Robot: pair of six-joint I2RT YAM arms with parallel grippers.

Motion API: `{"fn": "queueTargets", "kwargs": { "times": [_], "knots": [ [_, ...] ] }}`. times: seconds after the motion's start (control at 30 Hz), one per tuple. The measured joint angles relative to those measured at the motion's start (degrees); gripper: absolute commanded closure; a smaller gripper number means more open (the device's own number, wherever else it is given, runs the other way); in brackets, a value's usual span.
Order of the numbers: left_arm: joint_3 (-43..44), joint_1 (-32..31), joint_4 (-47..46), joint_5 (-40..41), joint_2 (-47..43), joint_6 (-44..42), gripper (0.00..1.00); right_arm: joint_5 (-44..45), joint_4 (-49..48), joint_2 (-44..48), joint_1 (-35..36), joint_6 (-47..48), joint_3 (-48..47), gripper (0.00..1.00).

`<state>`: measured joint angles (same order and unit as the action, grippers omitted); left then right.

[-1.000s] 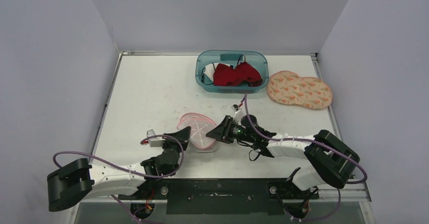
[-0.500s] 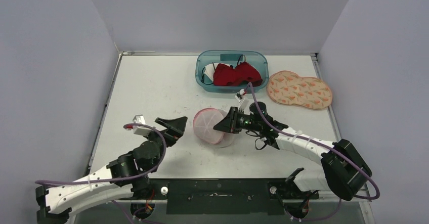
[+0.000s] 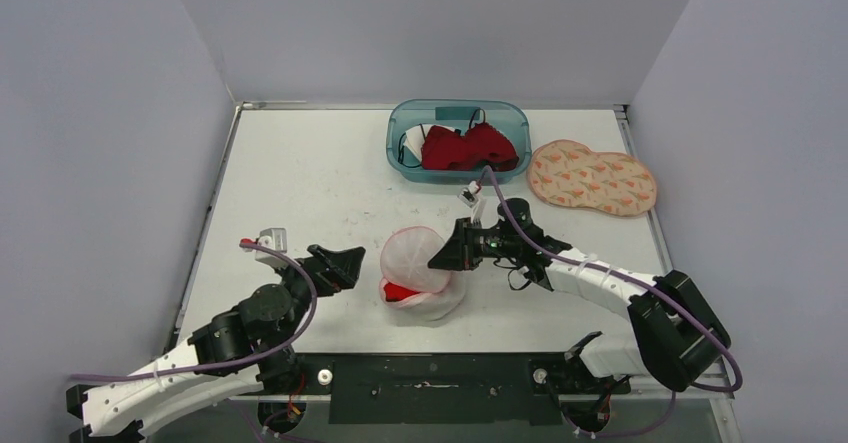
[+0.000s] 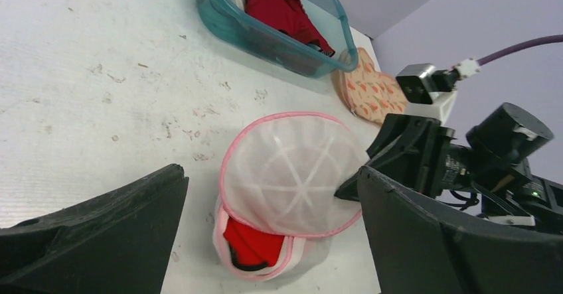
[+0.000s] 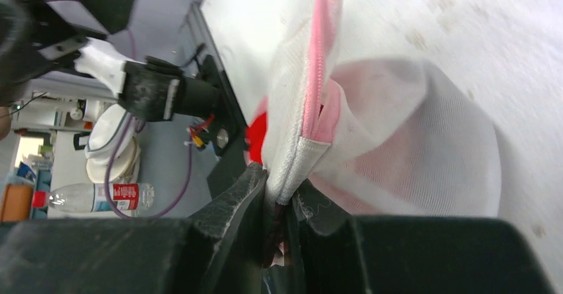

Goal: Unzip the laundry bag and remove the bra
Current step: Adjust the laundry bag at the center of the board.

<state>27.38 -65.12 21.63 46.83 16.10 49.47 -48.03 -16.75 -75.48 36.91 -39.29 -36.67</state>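
Note:
The round white mesh laundry bag (image 3: pixel 418 268) with pink trim lies mid-table, its upper half lifted like a lid. A red bra (image 3: pixel 398 290) with a black edge shows through the gap at its near side, also clear in the left wrist view (image 4: pixel 255 243). My right gripper (image 3: pixel 447 256) is shut on the bag's right edge; in its own view the fingers (image 5: pixel 239 198) pinch the white seam of the laundry bag (image 5: pixel 398 135). To the left of the bag my left gripper (image 3: pixel 340 260) stands open and apart from it, the laundry bag (image 4: pixel 292 174) lying ahead between its fingers.
A teal bin (image 3: pixel 400 148) at the back holds red garments (image 3: pixel 465 148). A peach patterned pouch (image 3: pixel 590 178) lies to its right. Grey walls close off the table at the left, back and right.
My left gripper let go of the bag, opened and drew back left. My right gripper closed on the bag's edge and raised its upper half, and the red bra came into view.

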Motion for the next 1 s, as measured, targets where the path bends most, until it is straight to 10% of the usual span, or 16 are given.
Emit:
{"fn": "queueTargets", "kwargs": {
  "times": [0.77,1.0],
  "knots": [
    [-20.1,13.6,-19.0,-37.1,12.2,7.8,0.33,4.9,4.3,8.7,-4.7,2.7,10.0,0.95],
    [-20.1,13.8,-26.5,-40.2,23.9,8.5,0.61,5.2,4.9,8.9,-4.7,2.7,10.4,0.95]
  ]
}}
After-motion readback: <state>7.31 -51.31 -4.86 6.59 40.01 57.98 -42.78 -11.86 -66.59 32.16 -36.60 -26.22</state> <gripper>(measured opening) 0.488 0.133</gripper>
